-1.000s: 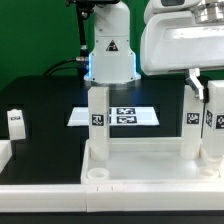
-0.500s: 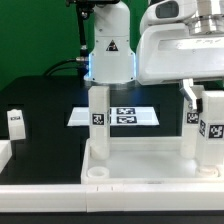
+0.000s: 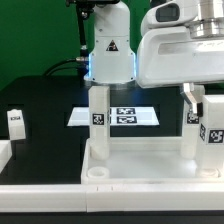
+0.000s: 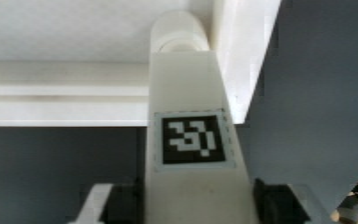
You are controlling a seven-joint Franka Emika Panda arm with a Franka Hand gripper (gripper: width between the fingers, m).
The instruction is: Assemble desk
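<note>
Jaws clamped on white blocky plastic leg (image 4: pixel 194 95), black-and-white square tag (image 4: pixel 194 139) facing wrist camera; white rimmed plastic tabletop (image 3: pixel 140 166) along counter's (image 3: pixel 45 135) near edge.

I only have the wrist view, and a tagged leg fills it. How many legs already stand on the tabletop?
Observer: Two, upright at the tabletop's far corners: a first leg on the exterior view's left, a second leg on its right.
Operator: Where is the one I hold?
Observer: The held leg hangs beside the second leg, further toward the exterior view's right.
Operator: Any spare?
Observer: A loose leg sits off the tabletop, at the exterior view's far left.
</note>
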